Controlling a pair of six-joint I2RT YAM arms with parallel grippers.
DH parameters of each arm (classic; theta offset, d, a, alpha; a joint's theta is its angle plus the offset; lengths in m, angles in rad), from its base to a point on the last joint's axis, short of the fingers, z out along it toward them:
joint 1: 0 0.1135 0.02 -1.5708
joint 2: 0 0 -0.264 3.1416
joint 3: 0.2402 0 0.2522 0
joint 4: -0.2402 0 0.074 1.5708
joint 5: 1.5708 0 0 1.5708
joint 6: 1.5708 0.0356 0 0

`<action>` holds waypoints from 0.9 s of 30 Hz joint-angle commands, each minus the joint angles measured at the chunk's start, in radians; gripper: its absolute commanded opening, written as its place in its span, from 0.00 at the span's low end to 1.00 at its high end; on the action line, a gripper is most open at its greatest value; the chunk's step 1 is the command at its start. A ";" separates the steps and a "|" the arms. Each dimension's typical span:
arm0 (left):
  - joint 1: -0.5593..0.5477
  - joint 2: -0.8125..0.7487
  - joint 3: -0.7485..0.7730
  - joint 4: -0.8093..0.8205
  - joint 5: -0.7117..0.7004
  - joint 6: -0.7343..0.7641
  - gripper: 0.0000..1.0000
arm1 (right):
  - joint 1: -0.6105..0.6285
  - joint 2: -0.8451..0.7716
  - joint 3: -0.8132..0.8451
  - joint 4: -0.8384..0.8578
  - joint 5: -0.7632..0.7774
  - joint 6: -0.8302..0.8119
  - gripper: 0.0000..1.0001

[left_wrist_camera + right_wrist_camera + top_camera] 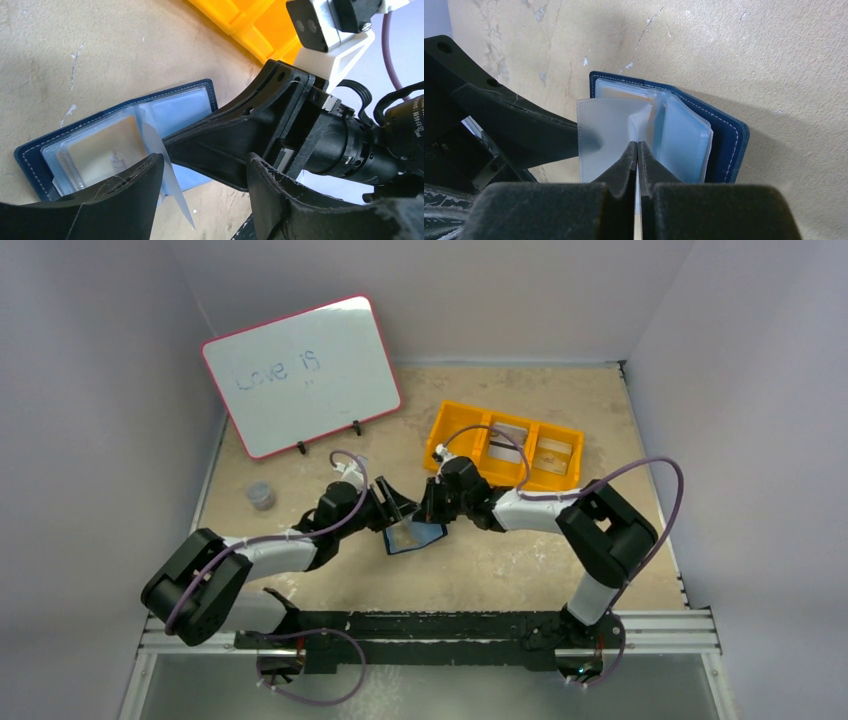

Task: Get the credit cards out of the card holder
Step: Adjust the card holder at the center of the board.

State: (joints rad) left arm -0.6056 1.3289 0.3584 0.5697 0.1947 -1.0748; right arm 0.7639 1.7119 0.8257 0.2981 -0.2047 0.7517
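The dark navy card holder (415, 536) lies open on the table between both arms, its pale see-through pockets (684, 140) fanned out. A beige credit card (100, 150) sits inside one pocket. My right gripper (638, 146) is shut, pinching a thin clear pocket leaf (165, 175) that stands upright. The left gripper (205, 159) is open, one finger (125, 200) over the pockets and the other (280, 200) beyond the right arm's fingers. Two more credit cards (508, 445) (555, 452) lie in the orange tray.
The orange three-compartment tray (452, 430) stands just behind the grippers. A whiteboard (300, 375) leans at the back left, with a small grey cap (261, 496) in front of it. The two arms crowd each other over the holder.
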 commanded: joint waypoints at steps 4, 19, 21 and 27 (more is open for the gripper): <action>-0.022 0.036 0.034 0.129 -0.006 -0.027 0.60 | -0.008 -0.127 -0.049 0.035 0.049 0.024 0.17; -0.069 0.244 0.119 0.295 0.013 -0.083 0.56 | -0.008 -0.458 -0.112 -0.337 0.529 0.160 0.28; -0.078 0.277 0.123 0.315 0.005 -0.094 0.56 | -0.008 -0.508 -0.123 -0.361 0.567 0.164 0.27; -0.104 0.357 0.175 0.240 -0.041 -0.066 0.55 | -0.008 -0.685 -0.209 -0.163 0.427 -0.018 0.36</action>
State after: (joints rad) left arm -0.6918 1.6516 0.4698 0.8165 0.1932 -1.1614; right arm 0.7567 1.1252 0.6609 0.0025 0.2741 0.8494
